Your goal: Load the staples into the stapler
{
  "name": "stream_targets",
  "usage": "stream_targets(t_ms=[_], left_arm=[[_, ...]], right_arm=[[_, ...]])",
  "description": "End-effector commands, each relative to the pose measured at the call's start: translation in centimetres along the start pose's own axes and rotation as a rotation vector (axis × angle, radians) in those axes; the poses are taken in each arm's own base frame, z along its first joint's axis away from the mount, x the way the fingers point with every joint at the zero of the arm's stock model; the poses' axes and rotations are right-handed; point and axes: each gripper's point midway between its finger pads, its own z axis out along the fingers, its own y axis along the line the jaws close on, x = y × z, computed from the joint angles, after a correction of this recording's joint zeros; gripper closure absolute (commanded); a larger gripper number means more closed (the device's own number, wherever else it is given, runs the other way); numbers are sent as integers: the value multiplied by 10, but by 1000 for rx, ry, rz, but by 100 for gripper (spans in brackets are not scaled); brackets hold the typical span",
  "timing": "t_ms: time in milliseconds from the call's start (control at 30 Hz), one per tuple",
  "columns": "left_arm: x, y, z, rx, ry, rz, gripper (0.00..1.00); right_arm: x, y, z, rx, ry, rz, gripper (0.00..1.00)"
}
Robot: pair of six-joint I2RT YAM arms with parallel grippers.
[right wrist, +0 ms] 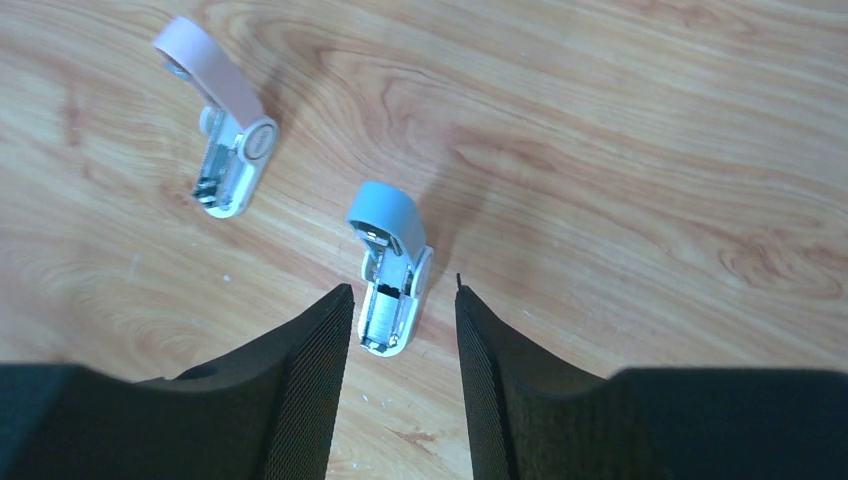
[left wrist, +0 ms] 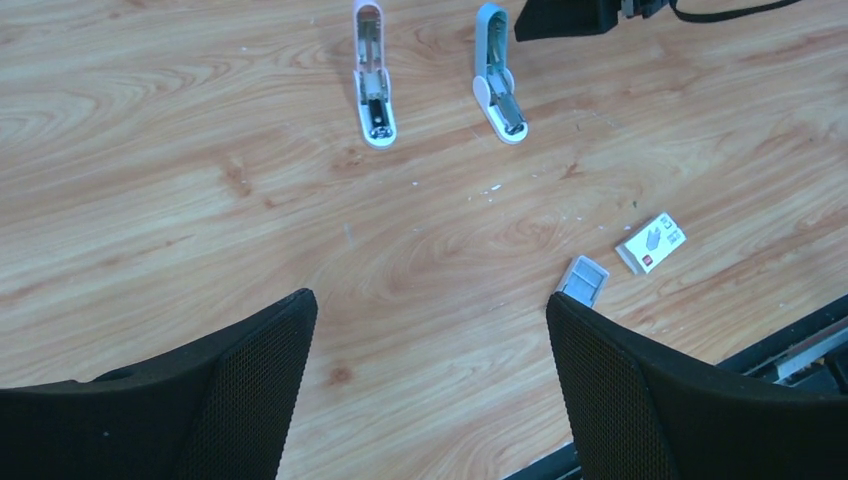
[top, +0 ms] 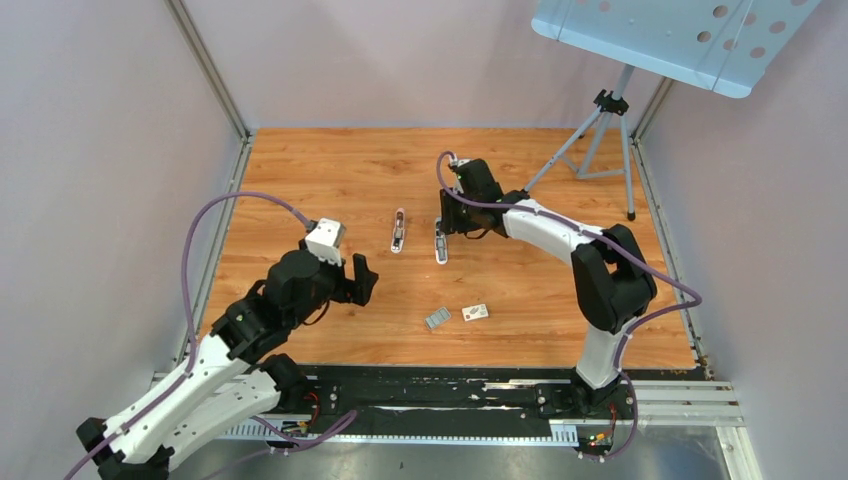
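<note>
Here, my left wrist catches staples (left wrist: pixel 582 280) the right misses; left pincer (left wrist: pixel 430 298) wide, right pincer (right wrist: pixel 404 291) narrowly straddling the blue stapler (right wrist: pixel 385 215).

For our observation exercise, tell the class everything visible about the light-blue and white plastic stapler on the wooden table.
The light-blue stapler lies hinged open on the wooden table: blue plastic lid swung back, baring a shiny metal channel in its white base. A pink stapler lies apart beside it. The open fingers of the right gripper flank its white end; no contact shows.
</note>
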Motion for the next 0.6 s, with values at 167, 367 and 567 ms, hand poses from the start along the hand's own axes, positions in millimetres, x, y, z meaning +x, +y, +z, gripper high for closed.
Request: stream_targets(t_ms=[167, 367, 567], left_arm=[[1, -37, 65, 81, -17, -150, 23], [-10, -49, 96, 14, -87, -157, 23], [-7, -62, 121, 25, -115, -194, 25]], right_arm=[[-27, 6, -2, -283, 26, 51, 61], [-32, 3, 6, -394, 75, 82, 55], [-37, 6, 16, -457, 94, 88, 55]])
